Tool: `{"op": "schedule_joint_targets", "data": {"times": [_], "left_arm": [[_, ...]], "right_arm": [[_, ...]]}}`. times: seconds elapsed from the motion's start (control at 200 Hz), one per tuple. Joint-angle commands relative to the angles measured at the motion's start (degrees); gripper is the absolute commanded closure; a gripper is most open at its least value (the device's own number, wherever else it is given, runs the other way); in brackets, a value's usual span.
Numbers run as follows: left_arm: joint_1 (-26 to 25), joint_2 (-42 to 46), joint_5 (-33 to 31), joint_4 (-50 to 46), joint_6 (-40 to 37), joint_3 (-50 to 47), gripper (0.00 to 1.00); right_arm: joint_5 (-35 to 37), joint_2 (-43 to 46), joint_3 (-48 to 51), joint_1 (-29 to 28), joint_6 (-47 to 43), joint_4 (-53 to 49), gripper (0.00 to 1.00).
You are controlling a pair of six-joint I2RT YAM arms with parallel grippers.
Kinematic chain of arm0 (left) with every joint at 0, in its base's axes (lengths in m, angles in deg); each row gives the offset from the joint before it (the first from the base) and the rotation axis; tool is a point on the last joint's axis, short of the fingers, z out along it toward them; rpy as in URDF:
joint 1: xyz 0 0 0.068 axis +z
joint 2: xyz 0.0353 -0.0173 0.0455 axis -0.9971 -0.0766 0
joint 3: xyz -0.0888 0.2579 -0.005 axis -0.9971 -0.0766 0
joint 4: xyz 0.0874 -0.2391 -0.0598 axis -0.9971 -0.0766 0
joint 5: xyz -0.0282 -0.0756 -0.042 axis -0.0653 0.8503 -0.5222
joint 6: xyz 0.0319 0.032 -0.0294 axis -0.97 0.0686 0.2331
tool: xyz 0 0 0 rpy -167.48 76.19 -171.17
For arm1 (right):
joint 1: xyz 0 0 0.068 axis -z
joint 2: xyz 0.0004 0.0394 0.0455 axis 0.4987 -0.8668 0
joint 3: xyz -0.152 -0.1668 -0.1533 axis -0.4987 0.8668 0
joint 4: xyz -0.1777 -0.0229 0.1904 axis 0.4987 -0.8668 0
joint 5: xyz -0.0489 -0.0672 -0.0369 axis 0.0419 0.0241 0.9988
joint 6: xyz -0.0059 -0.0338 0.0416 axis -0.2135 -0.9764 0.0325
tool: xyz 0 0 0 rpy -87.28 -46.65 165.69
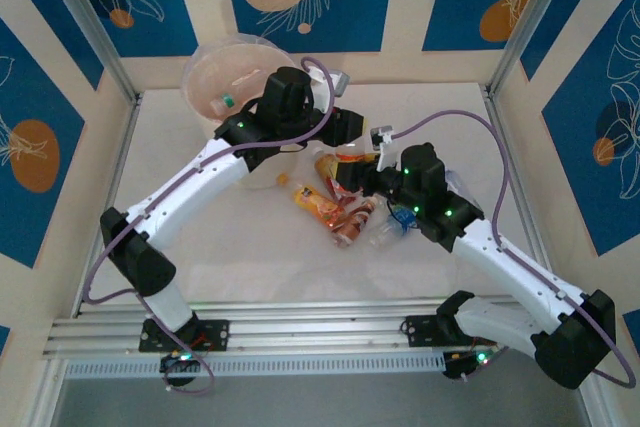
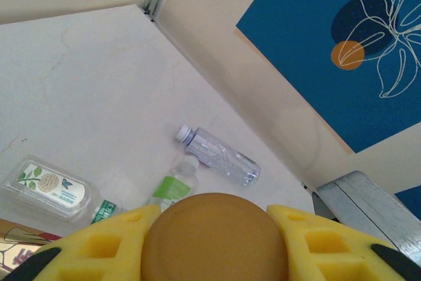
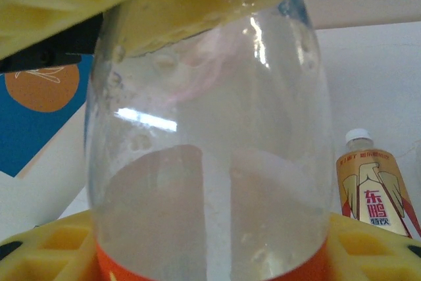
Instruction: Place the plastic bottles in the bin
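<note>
right gripper [image 3: 210,255] holds an orange-banded bottle [image 3: 210,162]; beside it a label [image 3: 371,205] reads 东鹏特饮. left gripper [image 2: 214,245] clamps the other end of the orange-banded bottle [image 2: 214,231].

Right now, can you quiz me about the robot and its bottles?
1. True or false: the table has no bottles on it.
2. The right gripper holds a bottle. What colour is its label? A green, B orange, C blue.
3. Fill in: the clear bottle lying near the wall has a ___ cap.
Key: 1 false; 2 B; 3 white.
</note>
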Motion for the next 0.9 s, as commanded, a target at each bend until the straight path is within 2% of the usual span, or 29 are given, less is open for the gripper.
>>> {"op": "schedule_joint_targets", "data": {"times": [0.0, 0.08, 0.27, 0.48, 0.565, 0.69, 0.895], "left_arm": [[-0.48, 0.39, -1.18, -1.4, -1.82, 2.02, 0.84], [-0.53, 0.83, -3.11, -2.86, -3.36, 3.04, 0.89], [0.41, 2.25, -10.88, -9.02, -9.82, 8.72, 0.97], [4.87, 2.77, -18.0, -13.8, -16.42, 18.02, 0.98], [8.3, 2.9, -18.68, -13.16, -17.57, 20.38, 0.97], [13.37, 2.54, -19.81, -12.33, -19.56, 23.87, 0.98], [19.86, -0.51, -24.01, -15.28, -24.77, 30.0, 0.98]], "right_arm": [[0.2, -0.41, -3.01, -0.55, -0.63, 1.43, 0.49], [0.6, -0.89, -4.01, -0.62, -0.76, -0.05, 0.43], [2.61, -1.05, -7.25, -0.8, -0.83, -7.04, 0.0], [9.18, 1.02, -10.99, -0.73, 0.18, -16.86, 0.01], [14.85, 1.24, -13.38, -0.16, 2.46, -23.22, 0.01], [19.44, 0.58, -16.52, 2.12, 5.88, -32.4, 0.01], [19.52, 0.44, -16.6, 8.68, 10.94, -40.85, 0.01]]}}
